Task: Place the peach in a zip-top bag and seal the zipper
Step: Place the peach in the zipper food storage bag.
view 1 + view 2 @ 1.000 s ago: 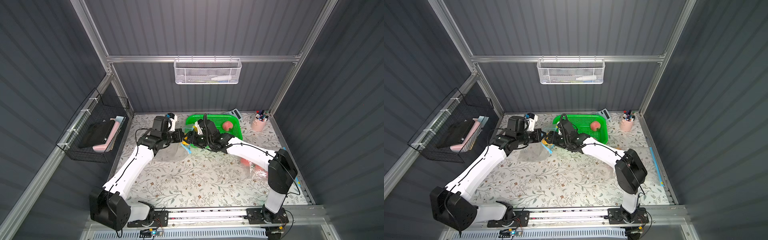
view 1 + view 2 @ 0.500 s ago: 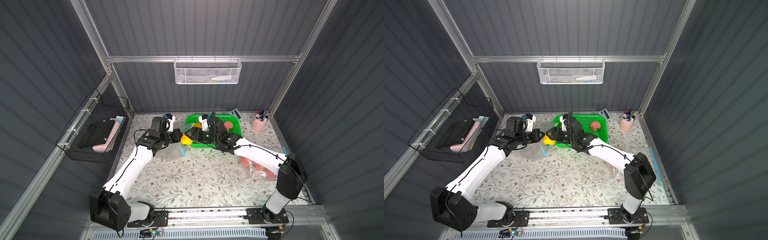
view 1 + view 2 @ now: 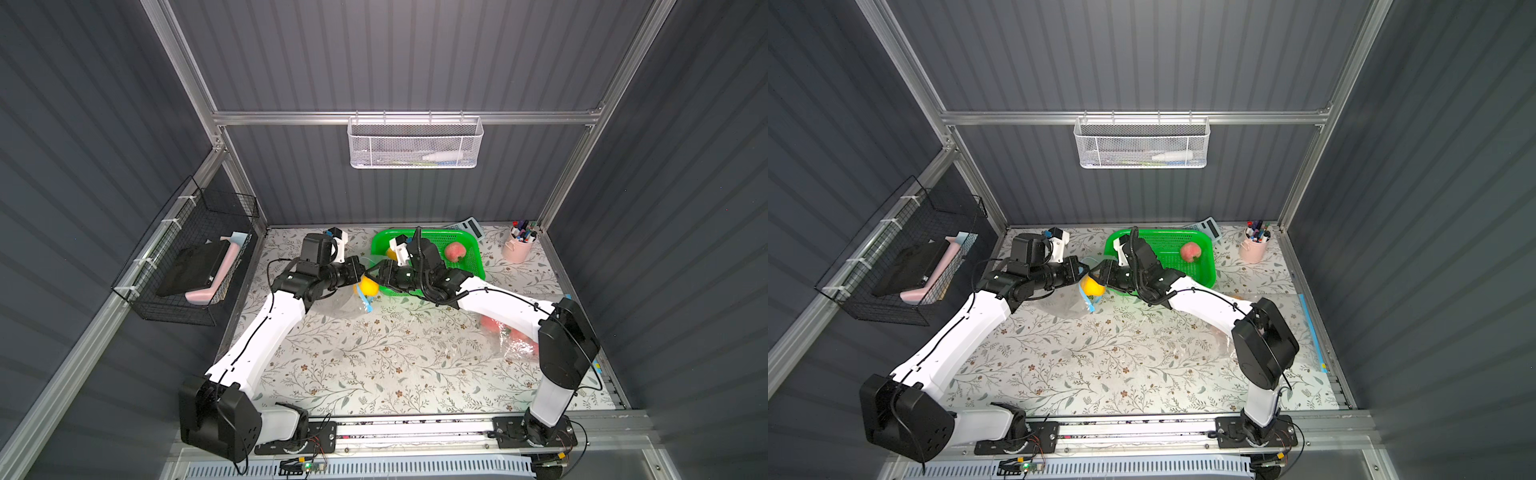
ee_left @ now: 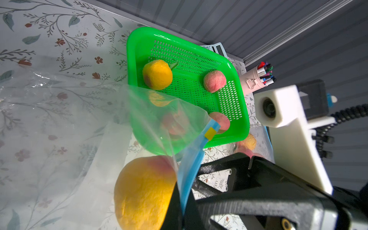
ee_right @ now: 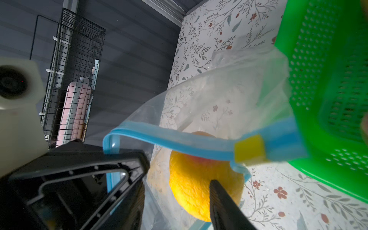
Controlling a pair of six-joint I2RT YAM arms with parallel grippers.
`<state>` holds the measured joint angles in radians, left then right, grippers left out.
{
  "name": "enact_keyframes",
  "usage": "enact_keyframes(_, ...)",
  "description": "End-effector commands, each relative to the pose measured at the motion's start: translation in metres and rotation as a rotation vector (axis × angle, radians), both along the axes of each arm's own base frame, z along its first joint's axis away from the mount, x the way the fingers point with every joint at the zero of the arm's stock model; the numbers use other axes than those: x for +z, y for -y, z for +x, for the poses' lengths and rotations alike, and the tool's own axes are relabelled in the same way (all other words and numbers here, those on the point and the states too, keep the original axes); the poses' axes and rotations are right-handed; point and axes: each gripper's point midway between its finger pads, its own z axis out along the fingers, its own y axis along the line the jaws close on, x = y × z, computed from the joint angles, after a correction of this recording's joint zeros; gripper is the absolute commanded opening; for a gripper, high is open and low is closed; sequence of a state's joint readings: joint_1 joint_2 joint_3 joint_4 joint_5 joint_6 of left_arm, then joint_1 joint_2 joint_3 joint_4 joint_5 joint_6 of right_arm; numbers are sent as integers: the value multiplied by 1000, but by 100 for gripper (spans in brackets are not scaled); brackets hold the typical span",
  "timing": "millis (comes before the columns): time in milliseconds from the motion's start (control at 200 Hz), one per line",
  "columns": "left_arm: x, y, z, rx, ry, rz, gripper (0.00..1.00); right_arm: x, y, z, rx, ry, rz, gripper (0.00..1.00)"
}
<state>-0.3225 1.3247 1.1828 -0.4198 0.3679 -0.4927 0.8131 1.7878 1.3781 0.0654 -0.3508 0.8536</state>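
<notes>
Right gripper (image 3: 1098, 277) backing off; holding or let go, cannot tell. Peach (image 5: 191, 185) now sitting partly inside zip-top bag (image 5: 229, 95) mouth. Left gripper (image 4: 180, 201) clenching blue zipper (image 5: 179, 141) edge. Sealing coming next.

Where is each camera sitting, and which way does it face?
Top views: high at the front, looking down on the table; both arms whole.
Left wrist: on left arm, facing the green basket; left gripper pinches the blue zipper.
Right wrist: on right arm, facing the wire rack; one of its fingers shows.
Shared: both wrist views see the yellow peach at the zipper.
</notes>
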Motion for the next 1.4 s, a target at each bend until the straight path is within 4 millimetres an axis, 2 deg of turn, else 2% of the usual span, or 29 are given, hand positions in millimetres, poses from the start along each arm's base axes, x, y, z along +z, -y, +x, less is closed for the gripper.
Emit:
enact_keyframes(0,6,1,-1,5,-1,-26,0,25,-1,7,-25,41,81,53)
enact_keyframes(470,-10,-6,10,110,-95,-83,0,50,23,24,-88,97,149,52)
enact_keyframes(595,-16,-5,18,154,-133,-116,0,50,29,34,-112,99,147,54)
enact_keyframes(795,-25,-3,32,183,-158,-136,0,28,53,53,-217,83,33,61)
enact_keyframes(981,-21,-3,34,182,-151,-134,0,-4,71,49,-240,19,15,62)
enact_keyframes(1146,-20,-2,34,178,-156,-148,0,-25,58,28,-139,-72,62,68)
enact_keyframes(1246,-16,-1,33,174,-150,-153,0,-29,46,18,-87,-91,106,68)
enact_keyframes(1396,-9,0,32,164,-137,-160,0,-28,25,8,-11,-97,138,64)
